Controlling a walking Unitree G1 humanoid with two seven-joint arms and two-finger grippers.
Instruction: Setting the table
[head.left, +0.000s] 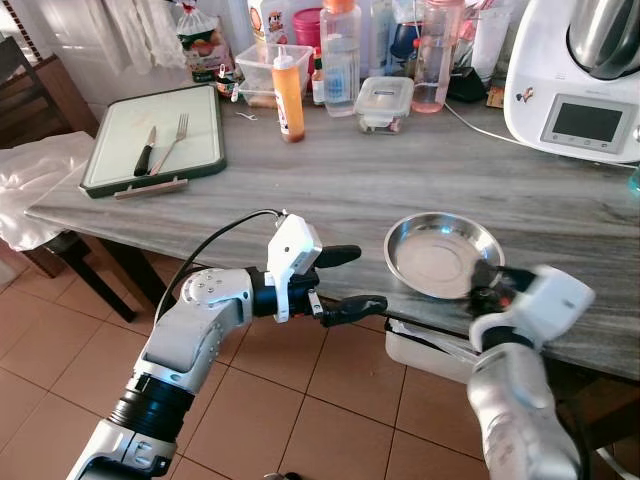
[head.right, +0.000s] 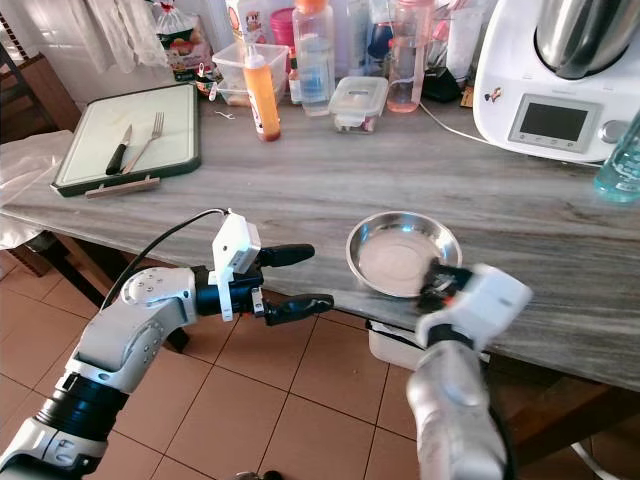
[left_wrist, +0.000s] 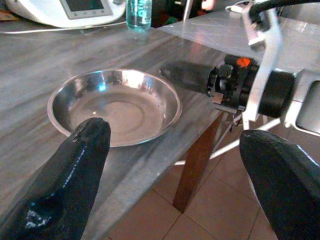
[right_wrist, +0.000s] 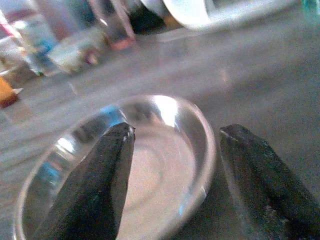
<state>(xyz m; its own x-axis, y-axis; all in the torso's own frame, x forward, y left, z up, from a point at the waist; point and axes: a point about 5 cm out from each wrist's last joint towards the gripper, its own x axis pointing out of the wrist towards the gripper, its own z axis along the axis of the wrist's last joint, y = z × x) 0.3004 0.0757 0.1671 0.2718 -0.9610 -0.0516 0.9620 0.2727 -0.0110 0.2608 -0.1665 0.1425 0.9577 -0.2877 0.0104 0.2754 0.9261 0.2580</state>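
Note:
A shallow steel bowl (head.left: 443, 255) sits near the front edge of the grey wooden table (head.left: 330, 190). My right gripper (right_wrist: 177, 131) is at the bowl's near right rim, open, with one finger over the inside and the other outside the rim; it is blurred in the head views. In front of the table edge, left of the bowl, my left gripper (head.left: 366, 279) hangs open and holds nothing. It points at the bowl (left_wrist: 115, 105). A knife (head.left: 145, 152) and a fork (head.left: 172, 143) lie on a green-edged board (head.left: 120, 125) at the far left.
Bottles, an orange sauce bottle (head.left: 289, 95) and lidded containers (head.left: 384, 103) crowd the back of the table. A white kitchen machine (head.left: 575, 85) stands at the back right. A white cloth (head.left: 30, 190) drapes over a chair at the left. Tiled floor lies below.

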